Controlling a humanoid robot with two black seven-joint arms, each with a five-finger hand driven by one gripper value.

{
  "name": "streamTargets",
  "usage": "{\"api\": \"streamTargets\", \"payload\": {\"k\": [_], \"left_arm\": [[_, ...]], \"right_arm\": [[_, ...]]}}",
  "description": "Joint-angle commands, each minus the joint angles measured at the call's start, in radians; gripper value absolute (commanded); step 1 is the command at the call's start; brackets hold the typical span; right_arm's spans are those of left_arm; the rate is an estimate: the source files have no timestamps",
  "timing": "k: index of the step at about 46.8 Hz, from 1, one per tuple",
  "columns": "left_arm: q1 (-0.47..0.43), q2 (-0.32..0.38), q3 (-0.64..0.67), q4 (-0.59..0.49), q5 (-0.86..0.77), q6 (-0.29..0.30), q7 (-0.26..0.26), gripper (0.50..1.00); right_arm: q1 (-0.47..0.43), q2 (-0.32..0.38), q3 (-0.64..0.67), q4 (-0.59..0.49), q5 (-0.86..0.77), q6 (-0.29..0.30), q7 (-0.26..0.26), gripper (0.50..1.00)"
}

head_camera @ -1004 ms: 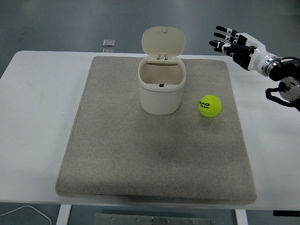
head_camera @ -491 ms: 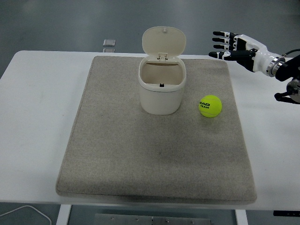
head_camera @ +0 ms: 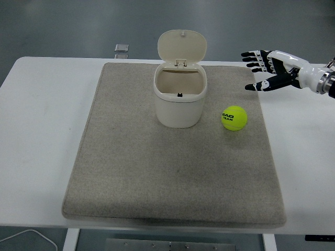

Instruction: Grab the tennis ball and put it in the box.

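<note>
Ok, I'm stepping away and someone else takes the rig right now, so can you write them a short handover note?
Right hand: open, fingers spread, holding nothing, above the table's far right, beyond and to the right of the ball. Left hand: not in view.
Tennis ball: resting on the grey mat, just right of the box, not touching it.
Box: upright near the mat's far middle, lid hinged open, inside looks empty.
Done: nothing yet; ball not grasped.
Left: bring the right hand down onto the ball, grasp it, lift it, drop it in the open box.
</note>
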State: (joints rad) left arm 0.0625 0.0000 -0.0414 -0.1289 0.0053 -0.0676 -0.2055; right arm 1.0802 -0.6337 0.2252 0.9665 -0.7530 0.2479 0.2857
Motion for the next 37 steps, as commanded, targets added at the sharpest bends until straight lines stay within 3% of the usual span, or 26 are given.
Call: {"api": "streamTargets", "payload": {"k": [1,18,37], "left_arm": [[0.000,0.000,0.000,0.000,-0.001,0.000,0.000,0.992],[0.000,0.000,0.000,0.000,0.001,0.000,0.000,0.992],[0.000,0.000,0.000,0.000,-0.001,0.000,0.000,0.992]], "right_arm": [[0.000,-0.021,-0.004,0.034,-0.067,0.001,0.024,0.930],[-0.025,-0.027,-0.015,0.121,-0.353,-0.012,0.046,0.930],[-0.060,0.002,-0.017,0.107,-0.465,-0.064,0.041,0.930]]}}
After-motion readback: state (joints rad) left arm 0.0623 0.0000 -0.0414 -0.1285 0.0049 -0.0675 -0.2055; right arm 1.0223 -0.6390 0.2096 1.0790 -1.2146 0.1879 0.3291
